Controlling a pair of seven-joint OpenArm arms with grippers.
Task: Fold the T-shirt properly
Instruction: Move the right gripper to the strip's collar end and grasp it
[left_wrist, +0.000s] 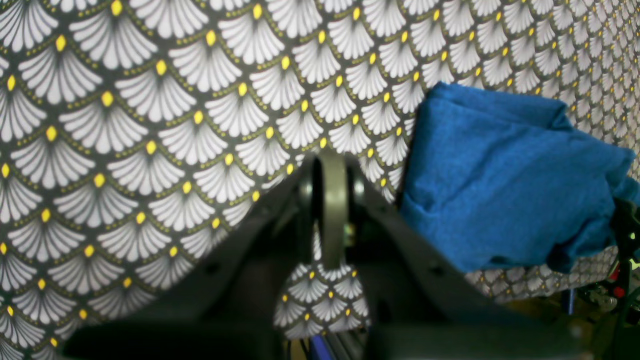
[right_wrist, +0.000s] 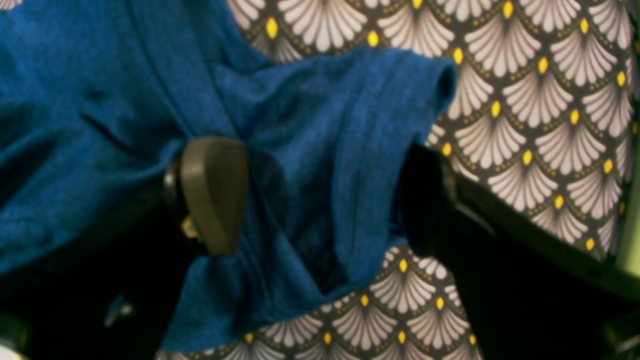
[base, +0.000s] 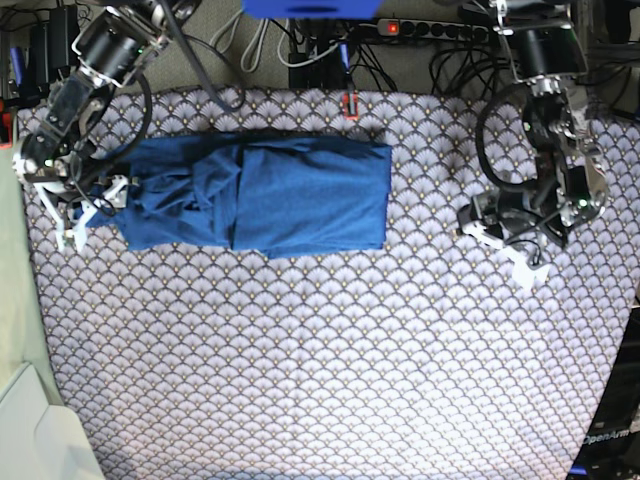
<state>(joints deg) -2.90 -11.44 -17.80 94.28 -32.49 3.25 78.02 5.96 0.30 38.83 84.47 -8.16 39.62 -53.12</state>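
The blue T-shirt (base: 290, 195) lies folded into a long band across the back left of the table. My right gripper (base: 95, 205) stands at its left end, open. In the right wrist view a bunched fold of the T-shirt (right_wrist: 310, 130) sits between the two wide-apart fingers (right_wrist: 212, 192). My left gripper (base: 520, 262) is well to the right of the shirt, over bare cloth. In the left wrist view the left gripper (left_wrist: 331, 170) is shut with nothing in it, and the T-shirt (left_wrist: 500, 180) shows off to its right.
The scallop-patterned table cloth (base: 330, 360) covers the whole table. A power strip (base: 440, 30) and cables run along the back edge. A pale sheet (base: 30, 430) lies at the front left corner.
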